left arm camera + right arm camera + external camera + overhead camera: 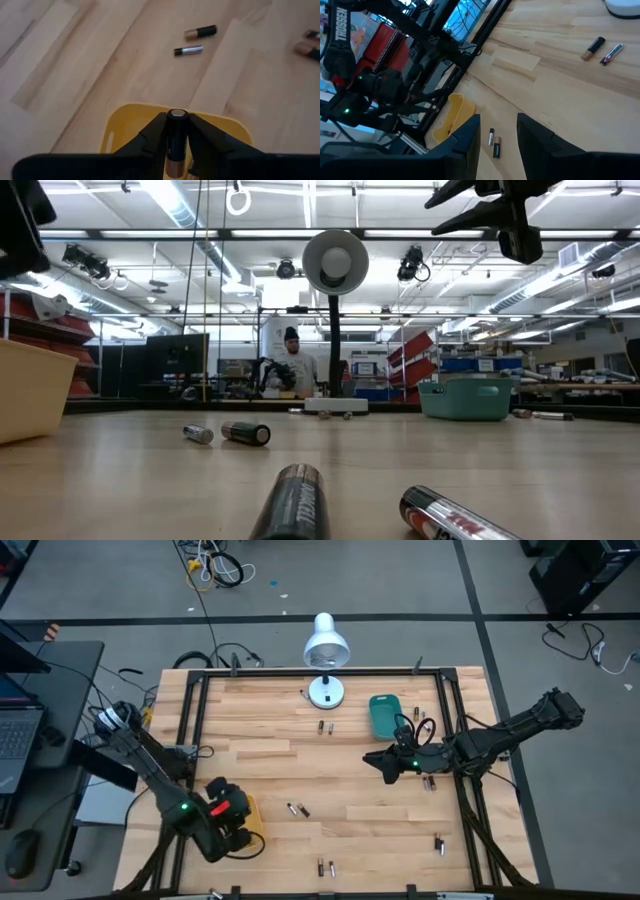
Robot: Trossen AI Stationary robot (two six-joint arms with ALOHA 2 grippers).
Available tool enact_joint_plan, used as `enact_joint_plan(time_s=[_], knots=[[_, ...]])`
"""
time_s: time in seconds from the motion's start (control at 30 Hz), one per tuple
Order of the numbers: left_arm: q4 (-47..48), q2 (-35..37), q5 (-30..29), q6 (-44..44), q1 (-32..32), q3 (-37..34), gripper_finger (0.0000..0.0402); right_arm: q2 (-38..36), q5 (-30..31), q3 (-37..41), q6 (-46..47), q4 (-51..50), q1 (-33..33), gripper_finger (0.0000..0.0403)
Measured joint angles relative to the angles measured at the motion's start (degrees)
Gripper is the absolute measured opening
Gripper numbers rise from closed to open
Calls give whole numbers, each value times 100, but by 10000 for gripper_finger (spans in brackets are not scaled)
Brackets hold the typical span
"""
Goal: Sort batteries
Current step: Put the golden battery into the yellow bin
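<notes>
Two dark cylindrical batteries [292, 502] lie closest to the low camera on the pale wooden counter [260, 770], one end-on, one angled with a silvery cap. Another pair sits further back, near the counter's middle.

Left gripper [176, 131] hangs over the small yellow plastic tray [125, 122] at the counter's near-left corner; fingers [150, 137] clamped narrow on a black-and-copper battery [176, 135], held upright above the tray's inside.

Right gripper [388, 764] is raised above the counter, right of centre, just in front of the teal plastic tray [385, 715]. Fingers [537, 137] parted with a clear gap, nothing between them.

Remaining batteries are scattered loose: a pair near the white desk lamp [326, 650], a pair mid-counter, a pair at the front edge, a pair at the front right, some just beside the right gripper. The teal tray has no cells inside.

Person visible in the room beyond the counter, behind the lamp's stem.
</notes>
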State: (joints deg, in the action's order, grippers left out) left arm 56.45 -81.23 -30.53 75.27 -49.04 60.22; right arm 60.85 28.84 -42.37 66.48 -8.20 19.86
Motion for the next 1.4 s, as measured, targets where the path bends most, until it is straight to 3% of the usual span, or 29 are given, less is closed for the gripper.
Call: enact_joint_plan(time_s=[0.2, 0.37, 0.6, 0.87, 1.1, 1.23, 1.4], knots=[[12, 4, 565, -3, 236, -159, 146, 1, 0, 0, -71, -41, 32, 115], [140, 25, 551, 0, 543, -176, 168, 1, -22, 0, -199, -86, 18, 115], [-73, 222, 892, -243, 1810, -177, 170, -1, -315, 0, -216, -89, -55, 115], [-1996, 175, 1140, -1756, 3666, -176, 173, -1, -654, 0, -357, -106, -55, 115], [-3264, -93, 1320, -1832, 5206, -174, 188, -1, -914, 0, -408, -655, -121, 115], [-3505, -514, 1716, -1798, 5725, -174, 189, -1, -1132, 0, -222, -1446, -121, 115], [-4121, -984, 1917, -1903, 5882, -183, 188, -10, -1292, 0, 20, -2420, -121, 115]])
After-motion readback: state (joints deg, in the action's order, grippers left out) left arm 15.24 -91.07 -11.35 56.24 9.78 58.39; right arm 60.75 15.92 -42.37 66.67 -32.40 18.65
